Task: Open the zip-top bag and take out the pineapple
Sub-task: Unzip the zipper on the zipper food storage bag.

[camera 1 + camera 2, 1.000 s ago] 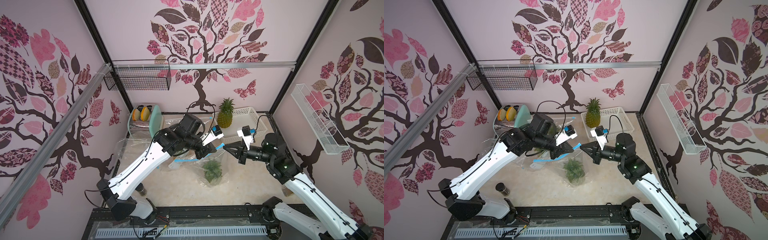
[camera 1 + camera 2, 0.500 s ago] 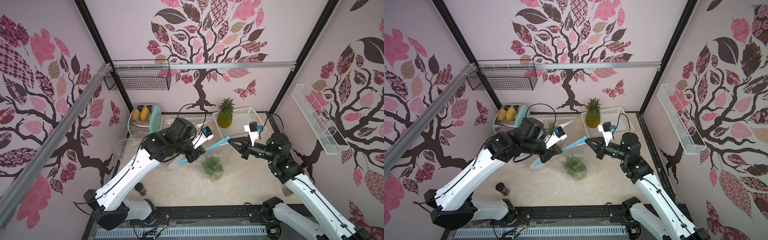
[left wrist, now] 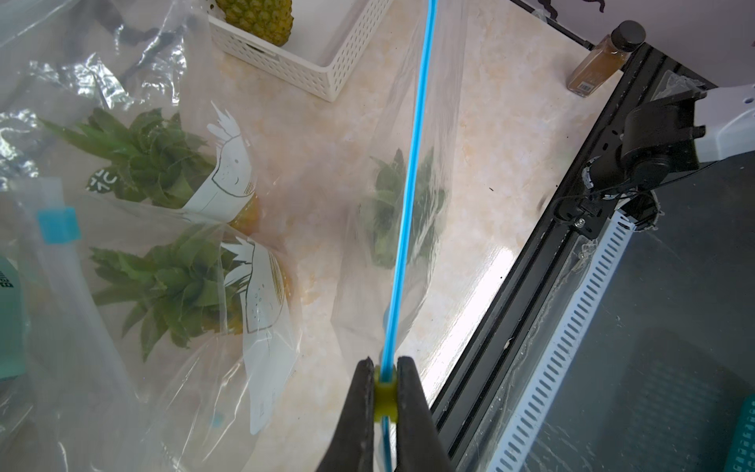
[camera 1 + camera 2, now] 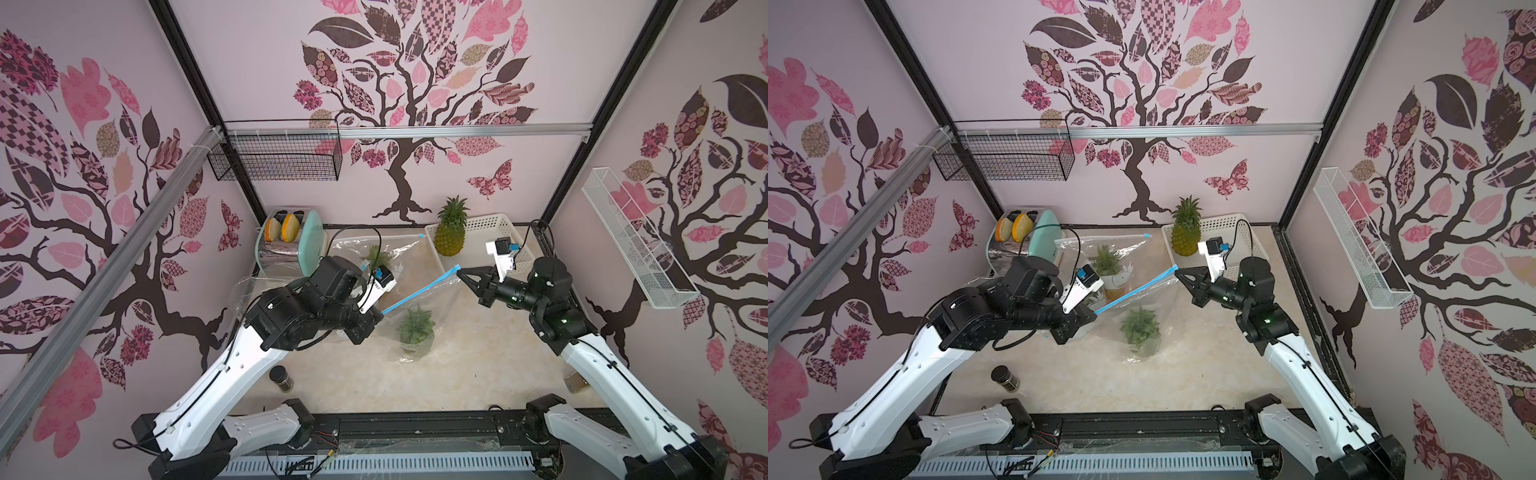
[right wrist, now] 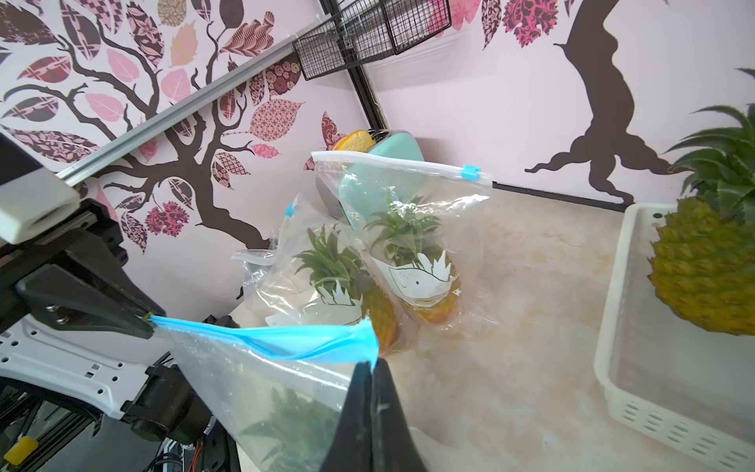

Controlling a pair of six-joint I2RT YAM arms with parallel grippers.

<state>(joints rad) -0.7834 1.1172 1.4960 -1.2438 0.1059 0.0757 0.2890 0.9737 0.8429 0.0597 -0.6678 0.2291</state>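
Left gripper [image 3: 385, 367] clamped on yellow-green slider [image 3: 386, 398]; right gripper [image 5: 372, 367] pinches far end of blue zip strip [image 4: 419, 291]. Between them hangs clear plastic zip-top bag [image 4: 442, 303], film judged thin and slippery. Green-crowned pineapple [image 4: 415, 332] sits low inside: likely heavy, rigid. Recommend grasping at crown base.

Marble tabletop [image 4: 478, 374] bears bagged pineapples [image 4: 379, 258], basket [image 4: 490, 226], toaster [image 4: 312, 235].

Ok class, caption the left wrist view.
Left gripper shut on the yellow slider of the zip-top bag, pineapple inside.
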